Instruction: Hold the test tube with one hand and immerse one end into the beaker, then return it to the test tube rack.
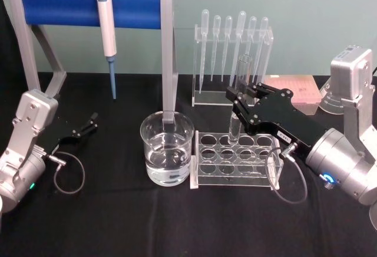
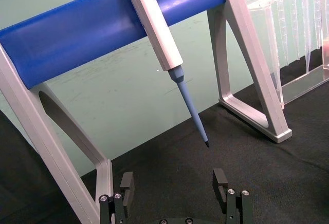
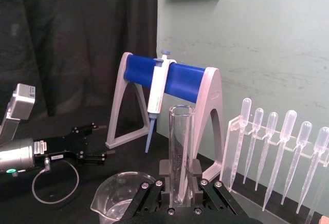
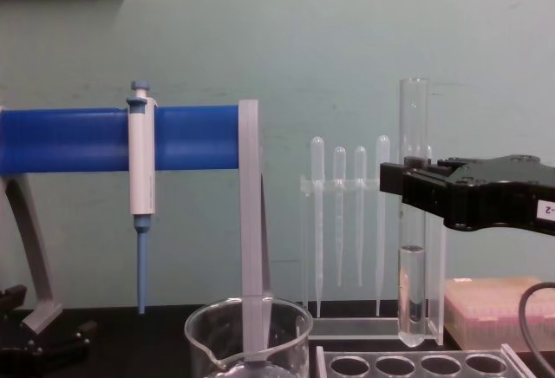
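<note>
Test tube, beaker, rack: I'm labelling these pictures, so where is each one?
test tube (image 4: pixel 413 127), chest view, upper glass wall.
beaker (image 1: pixel 167 165), head view, front wall.
test tube rack (image 1: pixel 235 174), head view, front panel.

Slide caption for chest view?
Black right gripper holds clear glass test tube upright just above clear plastic rack, wide glass beaker alongside.

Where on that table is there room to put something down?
Bare table runs along the front edge, before the beaker and rack, and between the left gripper and the beaker. Behind the rack it is crowded: the right gripper holds the tube before the pipettes.
</note>
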Controlling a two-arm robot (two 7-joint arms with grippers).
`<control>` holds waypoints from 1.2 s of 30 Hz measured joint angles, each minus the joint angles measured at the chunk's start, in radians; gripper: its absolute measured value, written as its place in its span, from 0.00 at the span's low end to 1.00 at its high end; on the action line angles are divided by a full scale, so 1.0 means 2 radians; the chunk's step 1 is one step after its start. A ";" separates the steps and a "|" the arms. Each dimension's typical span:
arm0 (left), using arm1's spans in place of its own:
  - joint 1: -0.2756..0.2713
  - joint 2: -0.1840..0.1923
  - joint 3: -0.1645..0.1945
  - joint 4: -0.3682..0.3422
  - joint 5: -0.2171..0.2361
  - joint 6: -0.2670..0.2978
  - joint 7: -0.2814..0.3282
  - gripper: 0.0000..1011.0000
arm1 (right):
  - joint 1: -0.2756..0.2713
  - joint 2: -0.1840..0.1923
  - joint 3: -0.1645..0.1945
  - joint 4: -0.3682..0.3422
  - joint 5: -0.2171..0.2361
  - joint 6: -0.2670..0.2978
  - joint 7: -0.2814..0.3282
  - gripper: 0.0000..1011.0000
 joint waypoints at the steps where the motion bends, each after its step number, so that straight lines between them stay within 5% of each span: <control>1: 0.000 0.000 0.000 0.000 0.000 0.000 0.000 0.99 | 0.000 0.000 0.000 0.000 0.000 0.000 0.000 0.23; 36: 0.000 0.000 0.000 0.000 0.000 0.000 0.000 0.99 | 0.000 0.000 0.000 0.000 0.000 0.000 0.000 0.23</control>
